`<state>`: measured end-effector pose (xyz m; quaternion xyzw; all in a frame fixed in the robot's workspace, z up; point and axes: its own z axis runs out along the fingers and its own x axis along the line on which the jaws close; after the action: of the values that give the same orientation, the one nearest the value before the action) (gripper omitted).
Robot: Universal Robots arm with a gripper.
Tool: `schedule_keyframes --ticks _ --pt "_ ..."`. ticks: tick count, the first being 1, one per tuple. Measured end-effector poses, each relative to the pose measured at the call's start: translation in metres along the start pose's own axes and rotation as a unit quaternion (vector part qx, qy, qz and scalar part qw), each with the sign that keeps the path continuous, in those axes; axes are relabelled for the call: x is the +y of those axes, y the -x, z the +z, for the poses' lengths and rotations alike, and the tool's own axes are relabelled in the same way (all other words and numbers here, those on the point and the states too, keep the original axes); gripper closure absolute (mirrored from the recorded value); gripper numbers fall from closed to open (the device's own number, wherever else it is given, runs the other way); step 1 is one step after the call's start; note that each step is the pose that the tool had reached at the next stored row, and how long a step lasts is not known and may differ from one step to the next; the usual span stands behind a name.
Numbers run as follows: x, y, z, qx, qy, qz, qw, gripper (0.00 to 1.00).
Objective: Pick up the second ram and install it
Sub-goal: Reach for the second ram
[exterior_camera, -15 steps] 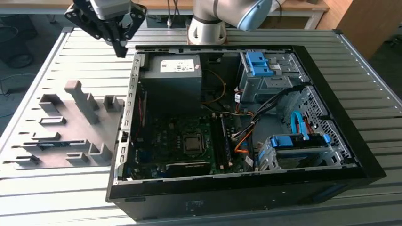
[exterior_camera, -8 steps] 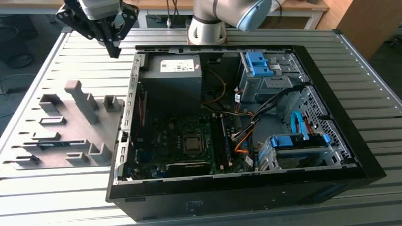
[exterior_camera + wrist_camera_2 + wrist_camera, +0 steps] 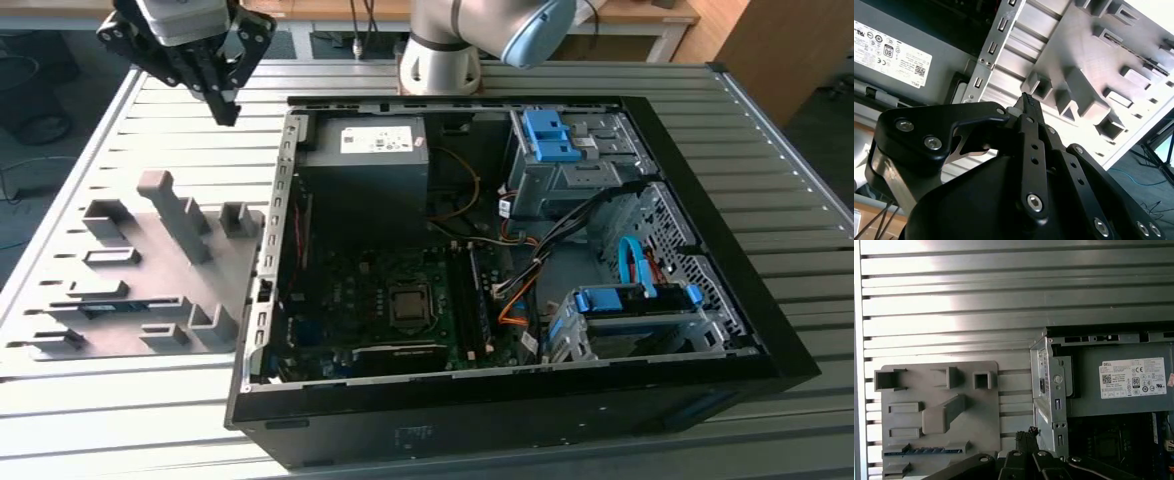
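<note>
Jaws pressed tip to tip with nothing between them: the gripper (image 3: 230, 112) hangs in open air above the slatted metal table (image 3: 120, 420), high over the far end of the grey holder plate (image 3: 224, 262) and just off the open computer case (image 3: 274, 250). In the first wrist view the fingertips (image 3: 1029, 432) sit over the narrow strip of table between the plate's straight edge and the case's sheet-metal wall, with its punched tabs. On the exterior view's left, bare ribbed table runs beyond the plate to the table's edge, so there is room on that side.

The second ram (image 3: 114, 303) stands on its long edge in a low slot of the plate, on the side far from the case, well apart from the gripper. It is a thin blue-green strip (clearest in the first wrist view (image 3: 924, 450)). Around it stand matte grey blocks, some square and hollow, one long and sloped. Inside the case the power supply (image 3: 367, 150) shows a smooth grey face with a pale label.
</note>
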<state>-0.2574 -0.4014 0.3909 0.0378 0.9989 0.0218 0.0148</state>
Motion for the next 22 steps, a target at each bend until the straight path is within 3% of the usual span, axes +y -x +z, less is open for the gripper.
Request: schedule_keyframes --ticks 22 --pt "-0.0094 -0.0552 0.0 0.0 0.0 0.0 1.0 0.9"
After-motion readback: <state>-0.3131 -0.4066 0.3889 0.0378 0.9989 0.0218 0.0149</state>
